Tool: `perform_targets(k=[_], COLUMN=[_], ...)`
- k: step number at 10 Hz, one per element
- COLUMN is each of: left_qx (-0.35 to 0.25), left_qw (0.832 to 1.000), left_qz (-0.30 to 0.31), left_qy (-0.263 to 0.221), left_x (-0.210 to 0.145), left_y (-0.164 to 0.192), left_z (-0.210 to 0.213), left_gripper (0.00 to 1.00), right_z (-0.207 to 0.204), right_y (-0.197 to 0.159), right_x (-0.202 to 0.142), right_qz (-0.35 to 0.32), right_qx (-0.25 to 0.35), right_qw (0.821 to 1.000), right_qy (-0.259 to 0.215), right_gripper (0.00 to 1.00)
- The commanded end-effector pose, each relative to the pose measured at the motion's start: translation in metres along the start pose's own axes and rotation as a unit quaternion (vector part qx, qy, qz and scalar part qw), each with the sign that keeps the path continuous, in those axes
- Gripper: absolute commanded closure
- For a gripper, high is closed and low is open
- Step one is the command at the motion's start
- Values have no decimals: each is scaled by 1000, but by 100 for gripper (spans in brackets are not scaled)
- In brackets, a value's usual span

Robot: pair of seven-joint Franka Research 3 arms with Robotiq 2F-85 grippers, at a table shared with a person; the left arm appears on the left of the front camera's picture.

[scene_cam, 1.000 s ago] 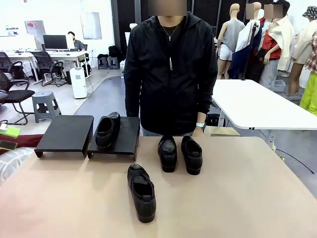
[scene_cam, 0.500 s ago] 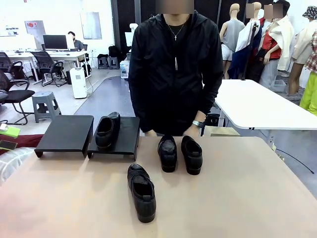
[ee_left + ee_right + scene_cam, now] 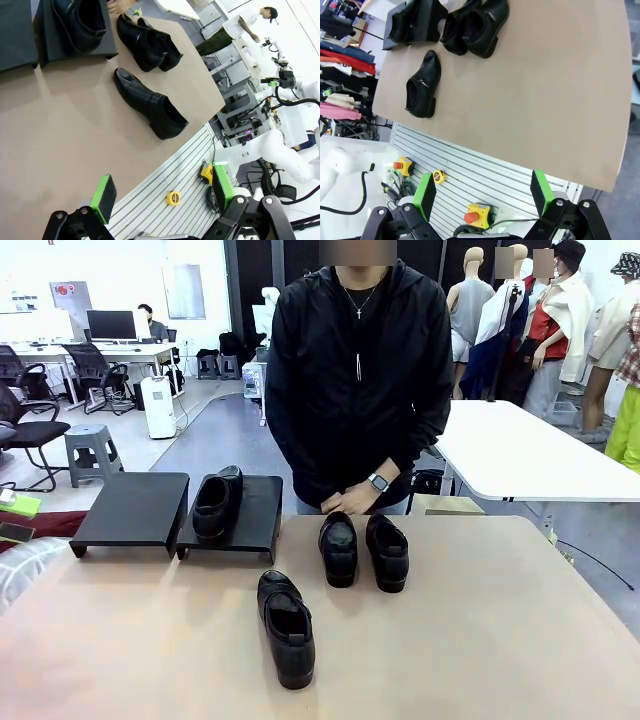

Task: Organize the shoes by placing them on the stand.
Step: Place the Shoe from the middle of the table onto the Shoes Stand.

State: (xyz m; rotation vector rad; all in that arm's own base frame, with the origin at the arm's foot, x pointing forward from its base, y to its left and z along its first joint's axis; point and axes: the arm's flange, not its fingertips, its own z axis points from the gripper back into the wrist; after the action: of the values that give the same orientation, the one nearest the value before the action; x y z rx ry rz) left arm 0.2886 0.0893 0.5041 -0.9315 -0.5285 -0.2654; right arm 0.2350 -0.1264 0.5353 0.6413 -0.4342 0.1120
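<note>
left gripper (image 3: 164, 192) and right gripper (image 3: 483, 194) hang spread wide, holding nothing, back from the table (image 3: 500, 640) edge; lone shoe (image 3: 285, 627) near centre, pair (image 3: 362, 550) farther, one shoe (image 3: 215, 502) on the stand (image 3: 135, 508) (right platform)

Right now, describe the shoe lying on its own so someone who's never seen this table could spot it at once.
Start at the tan rectangular table, with the low matte-black stand at its far left. One glossy black leather slip-on shoe sits on that stand, and a pair stands side by side near the person. The lone shoe lies nearest the robot's side, touching nothing.
</note>
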Motion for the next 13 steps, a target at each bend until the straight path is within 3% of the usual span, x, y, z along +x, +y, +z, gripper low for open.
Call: perform_targets(k=[1, 5, 6, 7, 9, 10, 11, 12, 13], left_qx=[-11, 0, 85, 147, 243, 306, 317, 362, 370], left_qw=[1000, 1000, 996, 985, 957, 939, 930, 908, 898], left_qz=[-10, 0, 21, 8, -12, 4, 10, 54, 80], left_qy=[-9, 0, 37, 91, 158, 155, 187, 205, 224], left_x=[-1, 0, -4, -4, -2, 2, 5, 8, 9], left_y=[0, 0, -33, -78, -131, -150, -161, -165, -164], left_z=[-2, 0, -17, -62, -150, -197, -238, -281, -311], left_gripper=[0, 0, 0, 0, 0, 0, 0, 0, 0], right_z=[1, 1, 1, 1, 1, 1, 1, 1, 1], right_y=[2, 2, 2, 2, 2, 2, 2, 2, 2], right_x=[0, 0, 0, 0, 0, 0, 0, 0, 0], right_qz=[4, 4, 4, 4, 4, 4, 4, 4, 4], right_qx=[6, 6, 6, 6, 6, 6, 6, 6, 6], right_qw=[1000, 1000, 1000, 1000, 1000, 1000, 1000, 1000, 1000], right_qy=[-3, -3, -3, -3, -3, -3, -3, -3, -3], right_gripper=[0, 0, 0, 0, 0, 0, 0, 0, 0])
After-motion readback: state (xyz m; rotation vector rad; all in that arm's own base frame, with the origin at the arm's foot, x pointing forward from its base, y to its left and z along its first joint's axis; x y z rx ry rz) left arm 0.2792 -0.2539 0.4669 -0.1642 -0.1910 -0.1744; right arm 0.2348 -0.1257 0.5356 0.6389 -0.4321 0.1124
